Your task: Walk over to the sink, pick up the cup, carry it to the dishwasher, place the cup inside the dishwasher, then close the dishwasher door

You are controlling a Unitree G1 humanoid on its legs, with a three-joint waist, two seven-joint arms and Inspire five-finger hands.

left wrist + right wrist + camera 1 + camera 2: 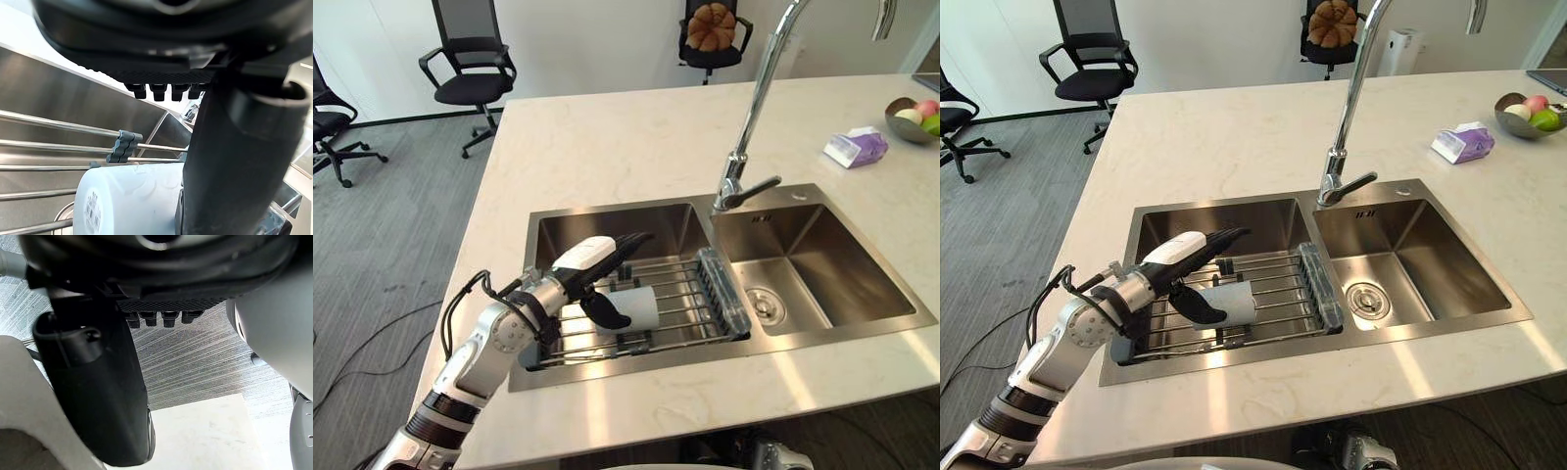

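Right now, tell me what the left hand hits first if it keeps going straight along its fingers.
Probably the far wall of the left sink basin, near the faucet base. The left hand points over the cup and rack, not at them; depth is uncertain.

The left robot hand (588, 260) partly hides the cup (644, 306).

Kitchen area set up inside an office space. The kitchen side is indicated by a pale stone-look island counter (607, 147) fitted with a double stainless sink (607, 208), a tall chrome faucet (759, 98) and a wire rack (685, 294) laid in the left basin, plus a fruit bowl (901, 122) and a tissue pack (855, 149) placed on top. The office side is indicated by black swivel chairs (470, 69) parked on grey carpet (382, 245) against plain white walls (587, 39).
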